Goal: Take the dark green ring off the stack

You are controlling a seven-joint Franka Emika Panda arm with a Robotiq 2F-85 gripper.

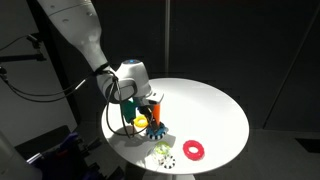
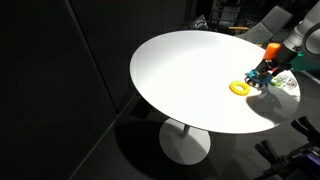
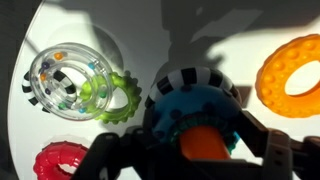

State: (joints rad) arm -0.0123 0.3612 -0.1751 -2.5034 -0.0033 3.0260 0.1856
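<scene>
Red ring (image 3: 62, 160): 1 | green gear ring (image 3: 118, 97): 1 | stack (image 3: 190, 105): 1 | gripper (image 3: 197, 142): 1

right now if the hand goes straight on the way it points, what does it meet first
Most likely the top of the upright orange plastic peg, which sits between the open hand's fingers, with the blue toothed ring around it. Depth is hard to judge.

Dark surroundings, spotlit tabletop, blurry close-up.
</scene>
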